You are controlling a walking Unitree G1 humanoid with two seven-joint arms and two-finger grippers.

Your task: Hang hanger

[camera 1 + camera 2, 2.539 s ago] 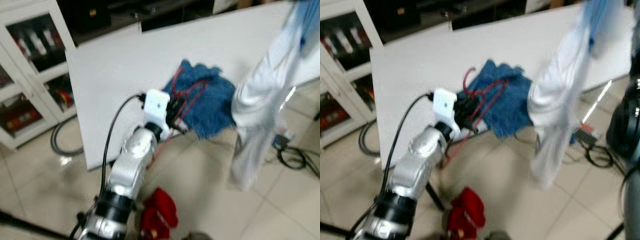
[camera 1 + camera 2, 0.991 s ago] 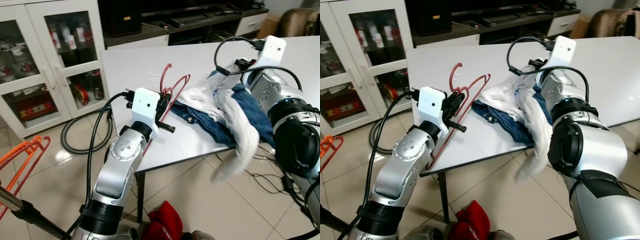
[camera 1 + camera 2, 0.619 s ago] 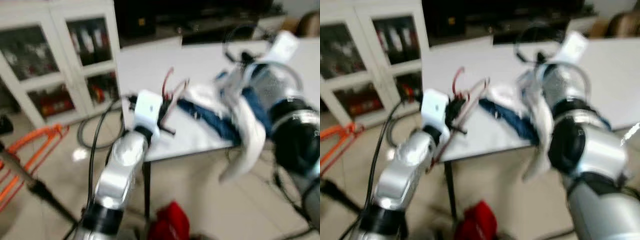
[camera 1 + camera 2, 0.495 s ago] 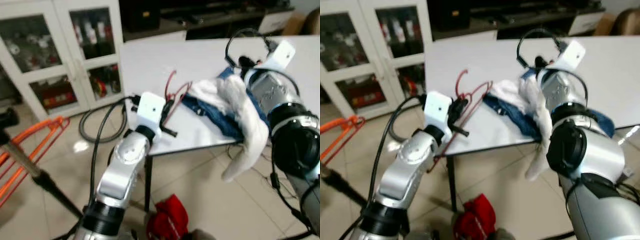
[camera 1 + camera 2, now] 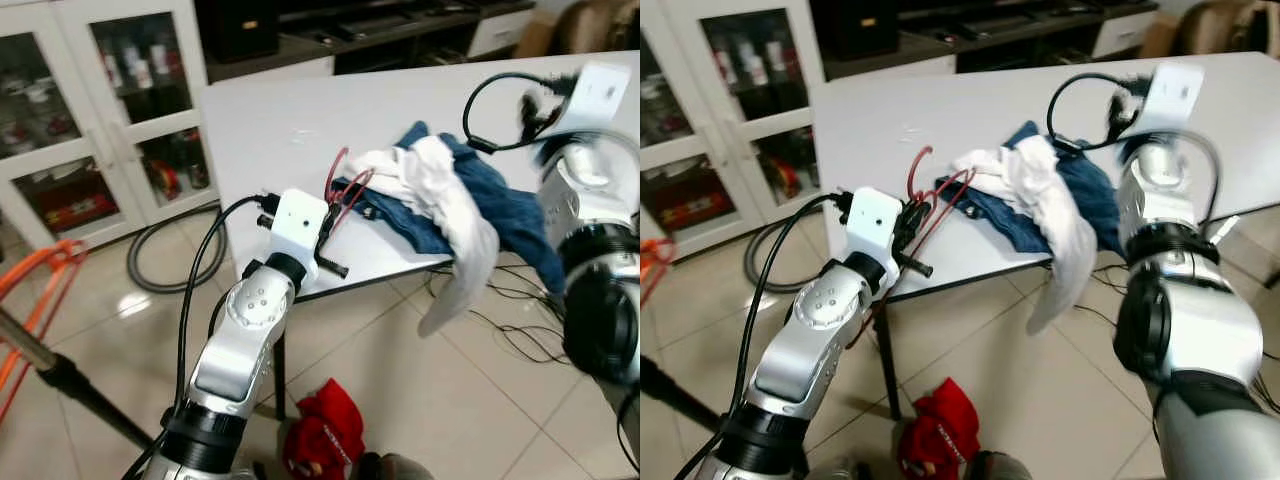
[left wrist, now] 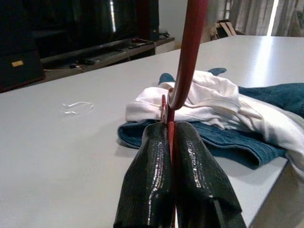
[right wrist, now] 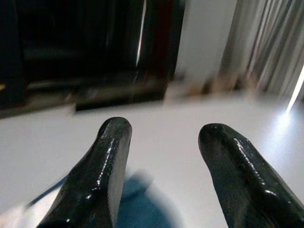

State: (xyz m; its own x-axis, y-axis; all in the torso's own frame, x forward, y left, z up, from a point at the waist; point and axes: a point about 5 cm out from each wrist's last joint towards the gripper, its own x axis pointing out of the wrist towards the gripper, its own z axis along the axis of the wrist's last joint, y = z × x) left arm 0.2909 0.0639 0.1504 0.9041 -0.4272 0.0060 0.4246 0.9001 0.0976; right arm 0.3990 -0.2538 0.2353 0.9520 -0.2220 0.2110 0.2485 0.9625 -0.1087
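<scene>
From my head views, my left tool point(image 5: 327, 222) held the red hanger point(image 5: 338, 186) over the table point(image 5: 260, 120) edge, beside the clothes pile point(image 5: 440, 195). In my left wrist view, its fingers point(image 6: 151, 190) pinched the wire shut. My right tool point(image 7: 161, 180) gaped empty. Carrying came next, I judged, toward the orange rack point(image 5: 35, 275).

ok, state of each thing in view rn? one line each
Left gripper: shut on the thin dark red hanger.
Thin dark red hanger: gripped, hook up, over the table edge.
Right gripper: open, empty, above the table.
White garment: crumpled on blue garment, draping off edge.
Blue garment: heaped on white table.
</scene>
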